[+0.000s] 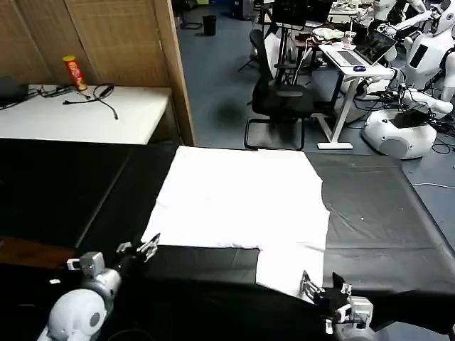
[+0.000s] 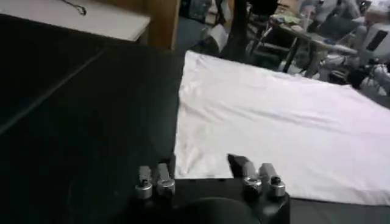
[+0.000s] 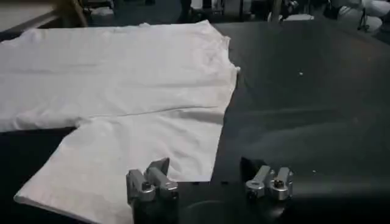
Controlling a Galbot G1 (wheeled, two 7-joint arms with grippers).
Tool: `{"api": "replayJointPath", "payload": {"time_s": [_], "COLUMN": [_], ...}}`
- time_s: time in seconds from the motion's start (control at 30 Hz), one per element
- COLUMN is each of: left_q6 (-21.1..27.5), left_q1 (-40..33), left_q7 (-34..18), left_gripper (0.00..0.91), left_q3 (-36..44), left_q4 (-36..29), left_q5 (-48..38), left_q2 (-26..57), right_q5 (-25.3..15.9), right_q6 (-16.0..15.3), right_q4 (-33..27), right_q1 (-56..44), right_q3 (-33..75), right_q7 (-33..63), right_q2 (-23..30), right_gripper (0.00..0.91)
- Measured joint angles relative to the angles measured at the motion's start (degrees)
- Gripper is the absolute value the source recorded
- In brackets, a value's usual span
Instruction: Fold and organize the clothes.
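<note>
We see one white T-shirt (image 1: 242,199) lying flat on the black table (image 1: 384,213), partly folded: the body forms a broad rectangle, and a single flap juts from it toward the robot. At the left gripper (image 1: 139,249), whose fingers are spread wide and hold nothing, lies the near left corner of the shirt (image 2: 268,122); the gripper is at that corner, its right finger reaching over the cloth. The right gripper (image 1: 318,288), likewise wide open and empty, sits at the near end of the flap, its left finger (image 3: 149,182) over the hem and its right finger over bare table. We judge that both grippers stand at the near edge because this is where the cloth can be pinched for the next fold, one gripper to each side, so that the fabric lifts evenly. Whether either finger touches the cloth we cannot tell. By count: one shirt, two grippers, one flap. Behind the table stand a white desk (image 1: 85,117) bearing one red can (image 1: 74,72), and one black office chair (image 1: 281,99).
</note>
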Motion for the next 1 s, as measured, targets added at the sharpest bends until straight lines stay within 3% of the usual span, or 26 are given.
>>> {"api": "replayJointPath", "payload": {"time_s": [0.03, 0.07, 0.1, 0.13, 0.2, 0.57, 0.73, 1.0], "left_q6": [0.0, -0.1, -0.1, -0.1, -0.1, 0.2, 0.3, 0.2], "left_q1": [0.1, 0.3, 0.5, 0.6, 0.8, 2.2, 4.4, 11.9], "left_q7": [0.0, -0.1, -0.2, -0.2, -0.3, -0.3, -2.0, -2.6], "left_gripper": [0.215, 0.146, 0.137, 0.088, 0.010, 0.000, 0.000, 0.000], "left_q3": [0.0, 0.0, -0.1, -0.1, -0.2, -0.4, -2.0, -7.4], "left_q4": [0.1, 0.2, 0.2, 0.2, 0.1, -2.1, -5.5, -12.7], "left_q5": [0.1, 0.2, 0.3, 0.3, 0.3, 0.3, 0.0, -2.4], "left_q2": [-0.1, -0.2, -0.2, -0.2, -0.2, -0.2, -0.4, 1.0], "right_q5": [0.0, 0.0, 0.0, 0.0, 0.0, 0.1, -0.3, 0.0], "right_q6": [0.0, 0.0, -0.1, -0.1, -0.2, -0.5, -4.0, -3.8], "right_q4": [0.0, 0.1, 0.1, 0.2, 0.4, 3.6, 7.7, 12.7], "right_q1": [-0.1, -0.1, -0.2, -0.3, -0.6, -3.3, -6.1, -10.4], "right_q3": [0.0, 0.0, 0.0, -0.1, -0.1, 0.5, 1.4, 1.6], "right_q7": [0.0, 0.0, 0.0, 0.1, 0.6, 2.7, 5.9, 5.7], "right_q2": [0.0, 0.0, 0.0, 0.0, 0.1, 0.4, -0.1, -0.1], "right_gripper": [0.673, 0.556, 0.410, 0.088, 0.000, 0.000, 0.000, 0.000]}}
